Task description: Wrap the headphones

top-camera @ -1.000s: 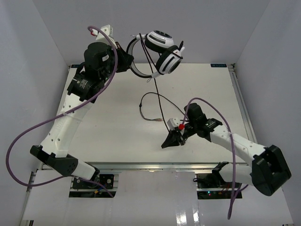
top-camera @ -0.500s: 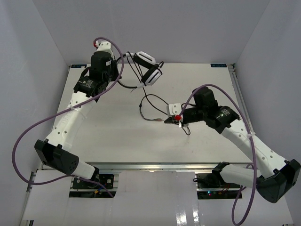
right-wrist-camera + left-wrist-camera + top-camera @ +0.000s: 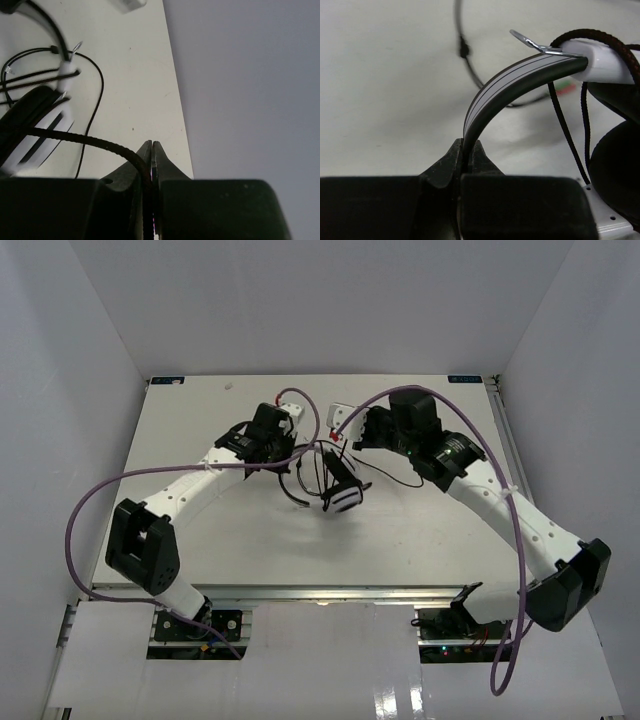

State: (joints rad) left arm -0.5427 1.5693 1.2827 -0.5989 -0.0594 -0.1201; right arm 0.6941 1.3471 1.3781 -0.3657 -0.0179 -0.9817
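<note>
At the table's (image 3: 230,540) middle, the left gripper (image 3: 468,150) clamps the headband (image 3: 510,85) of the headphones (image 3: 343,492), while the right gripper (image 3: 151,150), just beyond them, pinches their cable (image 3: 90,140).

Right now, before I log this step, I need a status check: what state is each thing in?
Left gripper: shut on the headband.
Right gripper: shut on the cable.
Headphones: held by the headband.
Cable: pinched at one spot, some strands over the headband's end, the rest loose on the table.
</note>
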